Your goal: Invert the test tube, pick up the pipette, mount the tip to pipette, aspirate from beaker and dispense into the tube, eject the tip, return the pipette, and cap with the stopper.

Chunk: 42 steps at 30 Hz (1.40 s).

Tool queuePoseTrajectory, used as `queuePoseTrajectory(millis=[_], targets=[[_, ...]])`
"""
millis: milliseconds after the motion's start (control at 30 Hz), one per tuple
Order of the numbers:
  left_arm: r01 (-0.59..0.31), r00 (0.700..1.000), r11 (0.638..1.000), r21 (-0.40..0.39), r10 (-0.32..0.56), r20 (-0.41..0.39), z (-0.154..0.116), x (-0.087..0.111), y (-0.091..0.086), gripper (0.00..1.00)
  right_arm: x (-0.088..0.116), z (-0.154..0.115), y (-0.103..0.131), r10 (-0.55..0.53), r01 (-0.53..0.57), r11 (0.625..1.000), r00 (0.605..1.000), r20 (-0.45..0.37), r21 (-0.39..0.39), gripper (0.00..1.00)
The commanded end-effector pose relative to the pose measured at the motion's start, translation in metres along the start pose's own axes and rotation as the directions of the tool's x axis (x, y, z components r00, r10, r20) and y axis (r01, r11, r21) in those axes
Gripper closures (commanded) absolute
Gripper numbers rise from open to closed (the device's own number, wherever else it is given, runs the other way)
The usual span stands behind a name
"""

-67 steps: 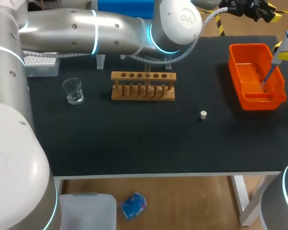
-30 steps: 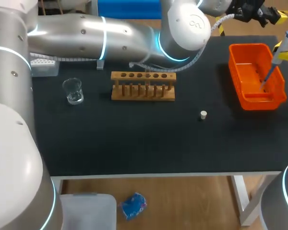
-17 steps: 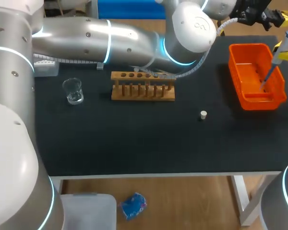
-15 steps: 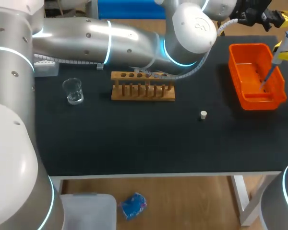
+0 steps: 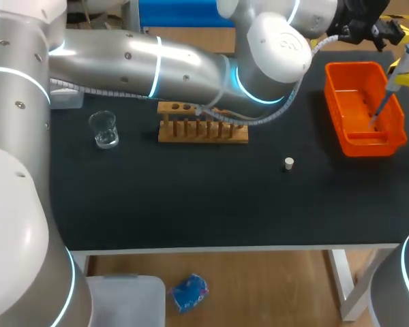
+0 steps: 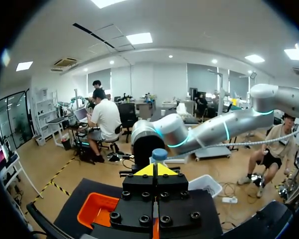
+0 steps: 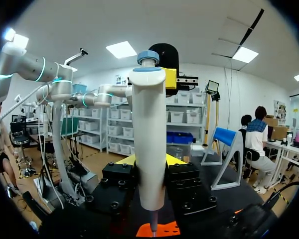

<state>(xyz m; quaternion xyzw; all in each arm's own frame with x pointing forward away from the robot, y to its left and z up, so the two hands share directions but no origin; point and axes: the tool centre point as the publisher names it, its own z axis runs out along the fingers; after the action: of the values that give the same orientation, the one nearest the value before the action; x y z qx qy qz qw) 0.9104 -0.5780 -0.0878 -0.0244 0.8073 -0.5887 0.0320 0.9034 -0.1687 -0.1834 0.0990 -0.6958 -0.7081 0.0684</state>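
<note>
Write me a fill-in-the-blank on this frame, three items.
1. The right gripper is ____ on the pipette.
2. The pipette's lower end hangs over the ____ bin.
3. The beaker stands on the wooden rack's ____ side.
Missing: shut; orange; left.

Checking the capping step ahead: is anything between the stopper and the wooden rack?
On the table, nothing lies between the stopper and the wooden rack. Above, though, the left arm overhangs the rack's rear edge and hides its right-hand holes at the elbow, so access from above looks partly blocked.
</note>
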Motion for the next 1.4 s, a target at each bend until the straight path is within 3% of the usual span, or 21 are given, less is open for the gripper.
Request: queuePoseTrajectory(millis=[33,700,1133,1400], targets=[[-0.001,1.000,0.998,0.068,0.001,-0.003,0.004,-0.003,0.004,1.00,-0.001,-0.002,-0.001,-0.001,0.001,1.000,1.000,-0.006,0.001,1.00],[0.023,1.000,0.998,0.059,-0.022,-0.010,0.007,-0.007,0.014,1.00,-0.001,-0.002,-0.001,-0.001,0.001,1.000,1.000,-0.006,0.001,1.00],[-0.008,1.000,0.998,0.060,0.007,0.007,0.000,-0.001,-0.001,1.00,-0.001,-0.002,-0.001,-0.001,0.001,1.000,1.000,-0.006,0.001,1.00],[-0.002,1.000,0.998,0.059,0.002,-0.004,0.005,0.004,0.001,1.00,-0.001,-0.002,-0.001,-0.001,0.001,1.000,1.000,-0.006,0.001,1.00]])
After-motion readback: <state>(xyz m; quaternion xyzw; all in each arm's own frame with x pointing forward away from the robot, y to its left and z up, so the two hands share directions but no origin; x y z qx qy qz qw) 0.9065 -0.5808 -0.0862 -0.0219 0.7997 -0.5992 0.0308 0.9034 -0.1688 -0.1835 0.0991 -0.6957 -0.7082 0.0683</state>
